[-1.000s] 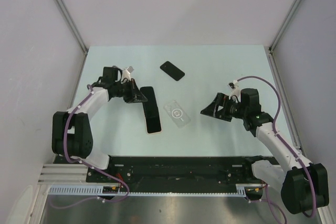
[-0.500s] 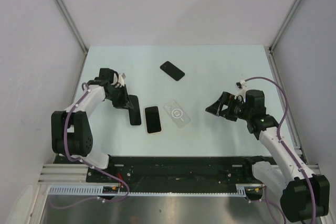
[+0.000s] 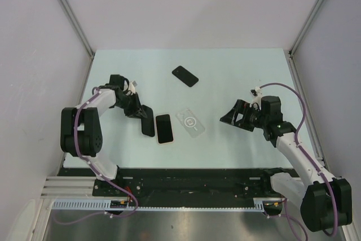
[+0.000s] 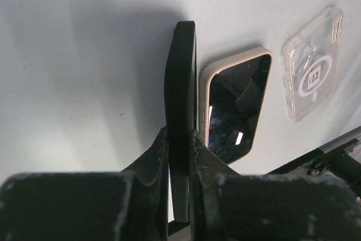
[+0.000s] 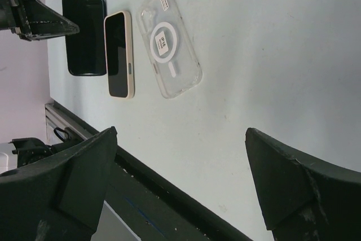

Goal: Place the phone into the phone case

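A phone with a beige rim and dark screen (image 3: 163, 128) lies flat on the table; it also shows in the left wrist view (image 4: 234, 105) and the right wrist view (image 5: 119, 55). A clear phone case with a white ring (image 3: 190, 122) lies just right of it (image 4: 313, 71) (image 5: 169, 40). My left gripper (image 3: 140, 114) (image 4: 180, 139) is shut on the left side of a black phone-sized case (image 3: 148, 125) (image 4: 180, 83) (image 5: 84, 35), held just left of the phone. My right gripper (image 3: 225, 118) (image 5: 180, 190) is open and empty, right of the clear case.
A second black phone (image 3: 185, 75) lies at the back middle of the table. Grey walls close in the left, right and back. A black rail (image 3: 192, 176) runs along the near edge by the arm bases.
My left gripper has carried the black case leftward off the beige-rimmed phone, which now lies uncovered. My right arm has barely shifted.
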You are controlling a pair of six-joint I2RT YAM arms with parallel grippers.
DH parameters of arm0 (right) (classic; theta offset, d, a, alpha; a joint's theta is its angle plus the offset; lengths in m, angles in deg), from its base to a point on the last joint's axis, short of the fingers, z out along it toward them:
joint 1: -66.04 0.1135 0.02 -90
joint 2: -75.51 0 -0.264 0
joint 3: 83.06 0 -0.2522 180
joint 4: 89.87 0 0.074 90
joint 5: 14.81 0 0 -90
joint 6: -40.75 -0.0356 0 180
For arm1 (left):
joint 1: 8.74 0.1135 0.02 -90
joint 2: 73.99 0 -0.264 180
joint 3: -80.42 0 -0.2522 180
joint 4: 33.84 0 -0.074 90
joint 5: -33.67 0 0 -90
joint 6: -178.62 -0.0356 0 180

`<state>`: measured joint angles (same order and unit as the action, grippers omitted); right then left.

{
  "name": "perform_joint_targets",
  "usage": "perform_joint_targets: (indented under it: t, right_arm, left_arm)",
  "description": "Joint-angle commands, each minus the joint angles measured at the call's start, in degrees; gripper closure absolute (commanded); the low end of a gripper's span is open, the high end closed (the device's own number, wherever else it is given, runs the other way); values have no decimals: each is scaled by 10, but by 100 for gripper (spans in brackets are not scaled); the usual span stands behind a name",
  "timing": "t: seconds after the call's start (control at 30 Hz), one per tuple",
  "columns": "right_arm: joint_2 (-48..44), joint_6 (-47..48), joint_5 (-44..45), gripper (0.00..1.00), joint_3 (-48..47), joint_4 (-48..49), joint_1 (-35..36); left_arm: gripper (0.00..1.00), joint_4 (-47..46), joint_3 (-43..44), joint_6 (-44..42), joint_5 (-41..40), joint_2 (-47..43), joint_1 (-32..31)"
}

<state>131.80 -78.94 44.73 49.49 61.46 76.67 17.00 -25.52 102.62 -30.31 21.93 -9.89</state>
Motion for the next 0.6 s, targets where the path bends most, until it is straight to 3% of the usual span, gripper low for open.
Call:
perform_joint_targets:
  t: [0.0, 0.27, 0.4, 0.57]
  right_arm:
    - [-8, 14, -3, 0, 0, 15, -1]
    - [-23, 12, 4, 0, 0, 2, -4]
    - [-26, 17, 3, 0, 2, -4, -4]
    - [-26, 16, -7, 0, 4, -9, -4]
  left_arm:
    - [88, 51, 0, -16, -54, 45, -7]
    - [86, 54, -15, 7, -117, 53, -7]
    - [73, 54, -32, 9, -169, 52, -7]
    - [66, 47, -41, 20, -190, 32, -8]
